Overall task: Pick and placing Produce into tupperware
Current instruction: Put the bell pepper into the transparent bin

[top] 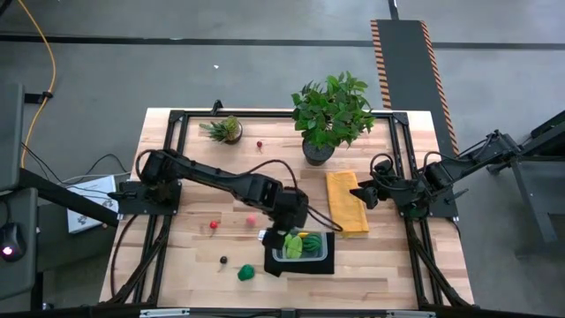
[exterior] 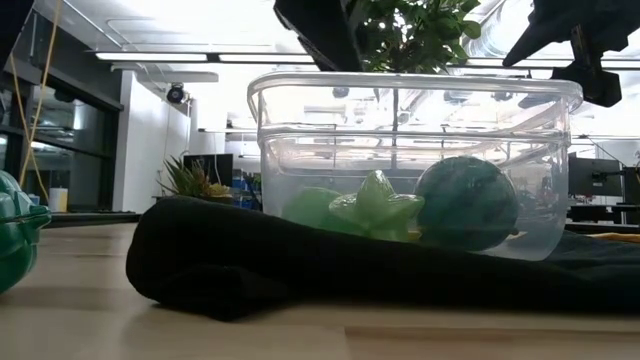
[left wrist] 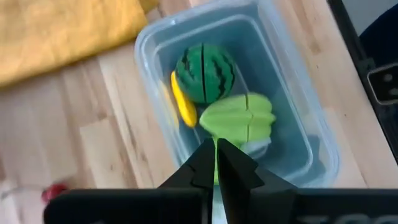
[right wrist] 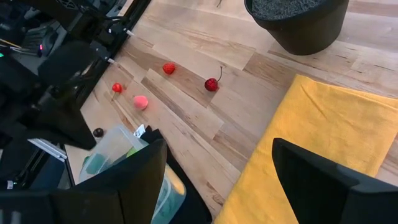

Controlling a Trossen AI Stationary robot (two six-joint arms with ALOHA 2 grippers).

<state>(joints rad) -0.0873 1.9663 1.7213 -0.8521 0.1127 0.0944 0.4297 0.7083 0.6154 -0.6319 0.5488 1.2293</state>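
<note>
Because the toy produce looks like hard, smooth, hollow plastic, each piece is likely light and slippery, best pinched across its widest middle. The left gripper (left wrist: 216, 163) hangs over the tupperware (left wrist: 311, 134) with its jaws pinched together, empty. Inside lie a striped round watermelon (left wrist: 205, 71), a curved banana (left wrist: 182, 102) and a ridged green star fruit (left wrist: 239, 118). The clear, thin-walled box sits on a soft black mat (exterior: 240, 265). A pink piece (right wrist: 141, 102) and a cherry (right wrist: 211, 84) wait on the wooden surface (top: 388, 265). The right gripper (right wrist: 217, 171) idles, jaws wide, over the yellow cloth (top: 346, 201).

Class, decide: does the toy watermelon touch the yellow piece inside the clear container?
Touching. The left wrist view shows the watermelon pressed against the yellow piece inside the container, no gap between.
</note>
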